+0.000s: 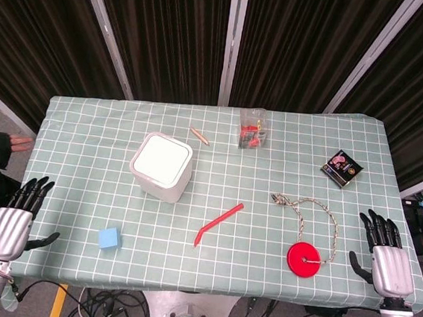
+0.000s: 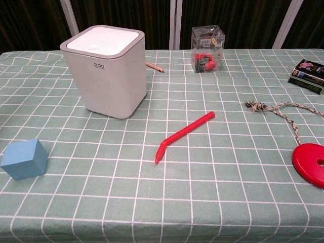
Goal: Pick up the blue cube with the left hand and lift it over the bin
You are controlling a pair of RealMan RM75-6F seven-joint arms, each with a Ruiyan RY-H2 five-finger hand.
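Observation:
The blue cube lies on the checked cloth near the table's front left. A white bin with rounded corners stands behind and to the right of it. My left hand rests at the table's left edge, fingers spread, holding nothing, well left of the cube. My right hand sits at the right edge, also spread and empty. Neither hand shows in the chest view.
A red bent straw lies mid-table. A red disc on a rope is at the right. At the back are a clear box, a pencil and a dark packet.

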